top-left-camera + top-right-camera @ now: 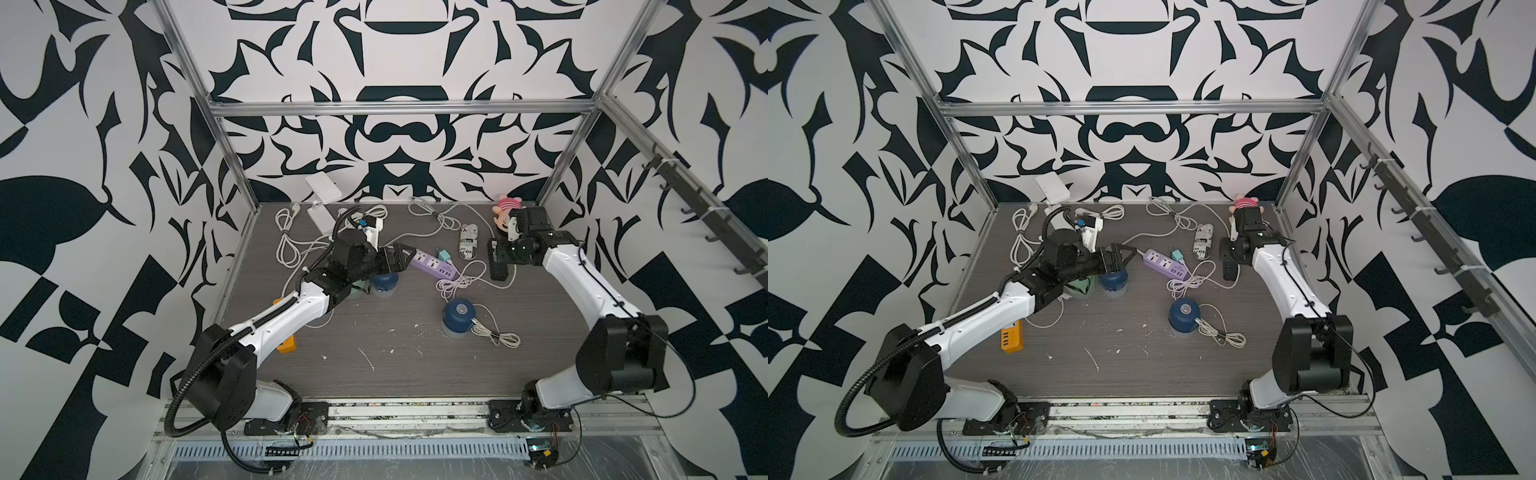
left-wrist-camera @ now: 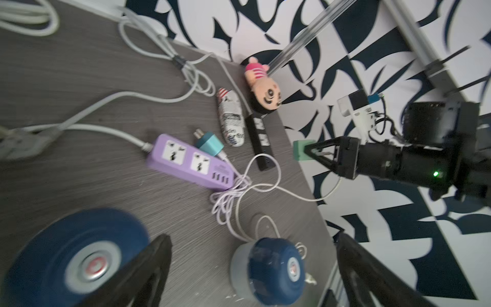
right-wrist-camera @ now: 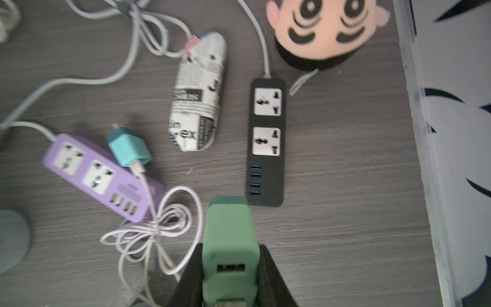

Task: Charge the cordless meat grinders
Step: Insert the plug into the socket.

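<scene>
Two navy cordless meat grinders stand on the table: one point(image 1: 459, 313) near the middle with a white cable beside it, one point(image 1: 384, 282) under my left gripper point(image 1: 399, 253). A mint green grinder point(image 1: 1081, 286) is mostly hidden beneath the left arm. The left gripper point(image 2: 252, 239) is open and empty just above the near navy grinder point(image 2: 74, 255), with the far one point(image 2: 273, 268) showing between its fingers. My right gripper point(image 3: 230, 248) is shut on a green USB charger plug point(image 3: 229, 234), hovering beside the black power strip point(image 3: 265, 141).
A purple power strip point(image 3: 101, 175) with a teal plug point(image 3: 130, 148) and coiled white cable lies mid-table. A newspaper-print pouch point(image 3: 198, 93), pink plush toy point(image 3: 324, 26), black power strip point(image 1: 1011, 336) and loose white cables point(image 1: 286, 241) crowd the back. Frame posts edge the table.
</scene>
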Action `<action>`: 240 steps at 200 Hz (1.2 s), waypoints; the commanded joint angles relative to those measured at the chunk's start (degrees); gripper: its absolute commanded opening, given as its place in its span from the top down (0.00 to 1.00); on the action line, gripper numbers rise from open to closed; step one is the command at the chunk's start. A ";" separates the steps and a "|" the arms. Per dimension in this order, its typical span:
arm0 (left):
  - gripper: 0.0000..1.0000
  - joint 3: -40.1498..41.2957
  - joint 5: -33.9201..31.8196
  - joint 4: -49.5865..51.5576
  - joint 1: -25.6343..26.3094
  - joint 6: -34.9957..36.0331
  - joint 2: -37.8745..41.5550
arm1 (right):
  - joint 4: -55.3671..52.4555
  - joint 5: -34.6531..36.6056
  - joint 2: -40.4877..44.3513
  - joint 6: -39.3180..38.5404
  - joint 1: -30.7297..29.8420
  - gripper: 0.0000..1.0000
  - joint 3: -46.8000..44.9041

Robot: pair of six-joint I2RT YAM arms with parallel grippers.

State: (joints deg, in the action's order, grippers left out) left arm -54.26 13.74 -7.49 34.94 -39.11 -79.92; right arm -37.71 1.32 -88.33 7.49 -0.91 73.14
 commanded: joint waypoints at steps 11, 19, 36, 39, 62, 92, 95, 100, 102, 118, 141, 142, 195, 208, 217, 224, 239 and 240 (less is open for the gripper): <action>0.01 4.67 -2.48 1.97 0.53 3.73 2.44 | 0.93 1.72 -4.01 -2.25 3.30 1.00 4.38; 0.01 5.52 -2.38 1.38 0.80 3.86 2.82 | 1.02 1.50 -5.74 -2.48 4.13 1.00 5.33; 0.00 7.11 -2.05 0.51 1.17 4.04 3.36 | 0.82 -0.32 -9.38 -3.11 5.32 1.00 7.98; 0.00 7.44 -1.93 0.34 1.18 4.11 3.41 | 0.73 -0.83 -9.97 -3.21 5.52 1.00 8.44; 0.01 9.39 -0.96 -1.00 1.18 4.13 3.80 | 0.45 -3.01 -13.25 -4.14 6.32 1.00 11.10; 0.01 11.11 -0.02 -2.75 1.18 4.05 3.54 | 0.09 -4.27 -16.35 -5.44 6.44 1.00 13.53; 0.00 11.18 -0.02 -2.91 1.18 4.05 3.47 | 0.02 -4.41 -16.68 -5.53 6.44 1.00 13.81; 0.01 11.35 -0.03 -3.12 1.18 4.04 3.34 | -0.14 -4.64 -17.26 -5.69 6.44 1.00 14.25; 0.01 11.43 -0.03 -3.21 1.18 4.04 3.23 | -0.27 -4.74 -17.50 -5.76 6.44 1.00 14.40; 0.00 11.71 -0.03 -3.59 1.19 4.04 2.48 | -0.99 -4.94 -18.85 -5.85 6.42 1.00 15.81; 0.01 11.81 0.31 -4.03 1.18 3.83 1.55 | -0.87 -5.02 -20.09 -5.81 6.43 1.00 17.03; 0.01 11.81 0.36 -4.12 1.18 3.80 1.54 | -0.96 -5.02 -20.15 -5.81 6.44 1.00 17.20; 0.01 11.90 0.68 -4.97 1.18 3.28 0.62 | -4.18 -3.40 -22.75 -7.01 6.44 1.00 20.62; 0.00 12.15 0.82 -5.33 1.18 3.04 0.47 | -4.36 -3.26 -22.84 -7.23 6.44 1.00 20.67; 0.01 12.16 0.84 -5.47 1.18 2.90 0.33 | -4.62 -3.18 -23.04 -7.39 6.41 1.00 20.89; 0.00 12.14 0.94 -5.52 1.18 2.75 0.29 | -4.86 -3.17 -23.20 -7.46 6.44 1.00 21.05; 0.00 12.09 0.94 -5.51 1.18 2.46 0.27 | -5.30 -3.25 -23.62 -7.44 6.53 1.00 21.25; 0.00 12.13 0.94 -5.52 1.23 2.46 0.28 | -5.33 -3.25 -23.67 -7.42 6.53 1.00 21.29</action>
State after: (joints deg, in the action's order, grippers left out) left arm -42.78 14.13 -11.73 36.03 -36.25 -79.20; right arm -41.12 -2.61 -112.25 0.91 5.54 91.79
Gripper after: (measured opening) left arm 0.996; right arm 0.274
